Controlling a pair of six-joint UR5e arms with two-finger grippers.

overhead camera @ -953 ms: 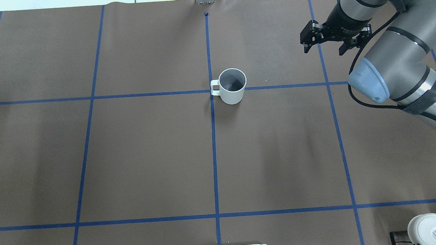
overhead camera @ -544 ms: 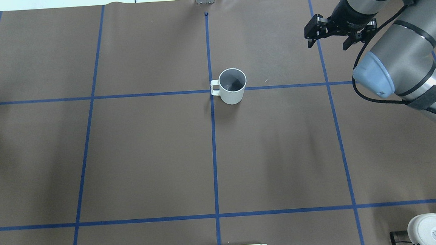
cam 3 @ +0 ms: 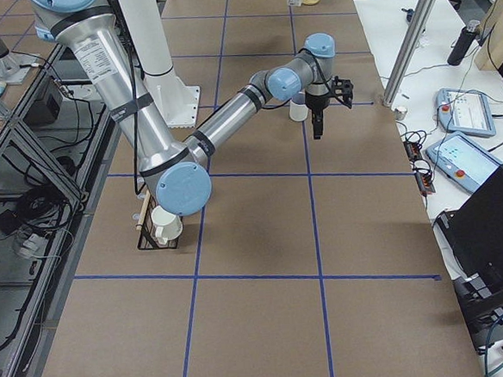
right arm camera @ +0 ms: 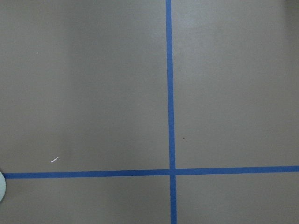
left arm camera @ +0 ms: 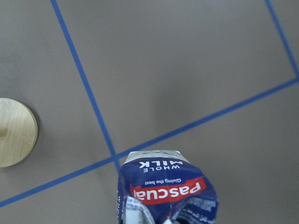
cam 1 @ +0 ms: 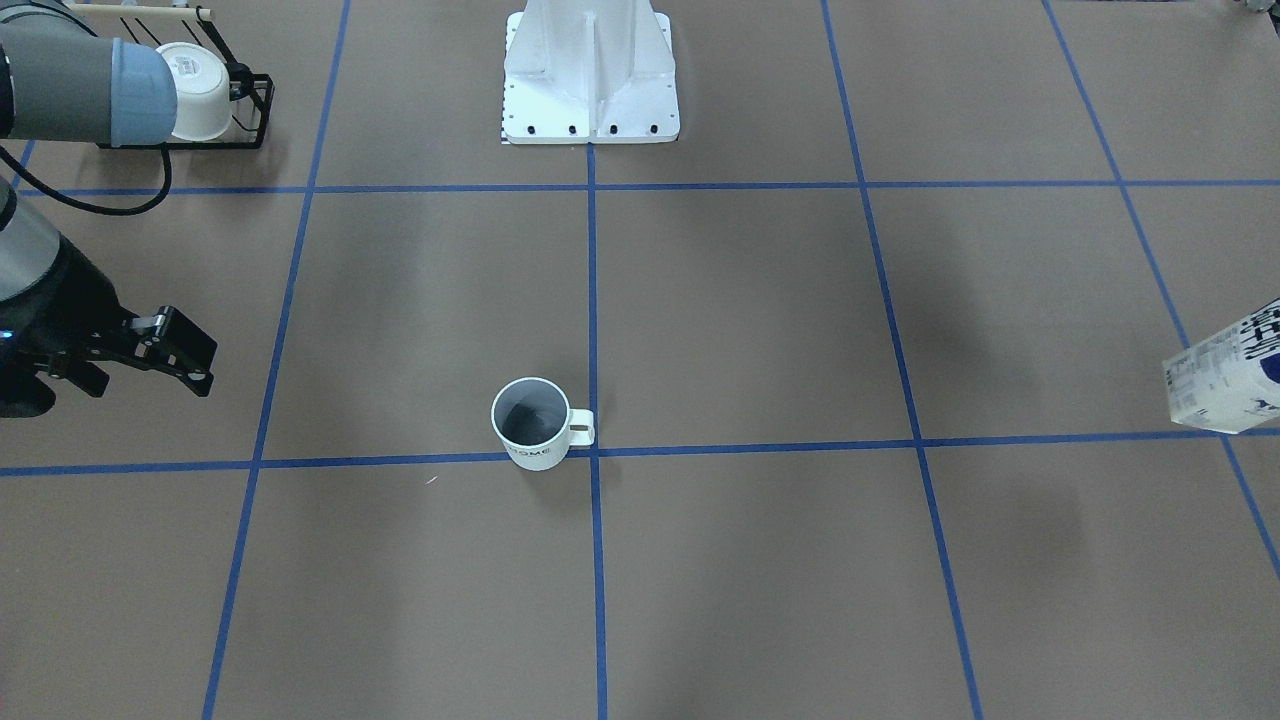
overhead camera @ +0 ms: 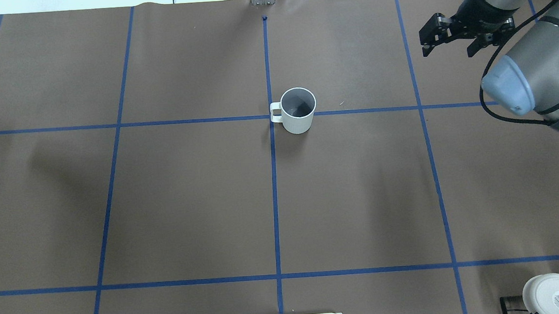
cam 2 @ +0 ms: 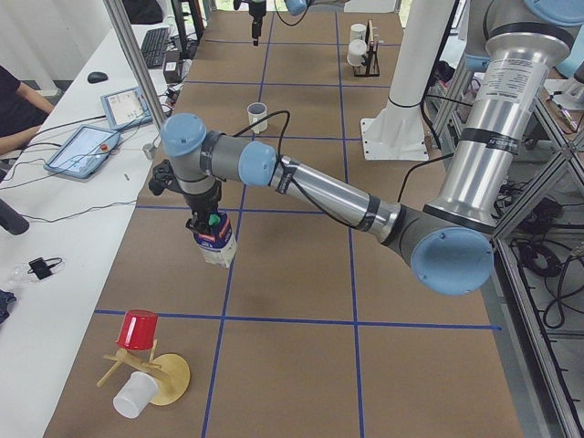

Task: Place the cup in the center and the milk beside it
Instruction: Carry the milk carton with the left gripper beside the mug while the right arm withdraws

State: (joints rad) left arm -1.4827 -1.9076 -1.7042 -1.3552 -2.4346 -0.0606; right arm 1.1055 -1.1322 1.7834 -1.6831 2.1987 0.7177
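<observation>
Where the blue tape lines (overhead camera: 275,201) cross at the center (overhead camera: 270,116), the cup (overhead camera: 298,109) stands upright on the counter (overhead camera: 189,196), handle over the crossing. Farther left, the milk (cam 2: 217,248) hangs under the left gripper (cam 2: 208,224), grip firm. Beyond, the right gripper (overhead camera: 447,52) hovers released, empty.

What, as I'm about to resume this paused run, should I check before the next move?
1. The cup stands upright at the center: ok.
2. The table beside the cup is bare: ok.
3. The right hand is open, empty and well away from the cup: ok.
4. The left hand has a firm grip on the milk: ok.
5. The milk stands beside the cup: not ok, it is far off toward the robot's left.
</observation>
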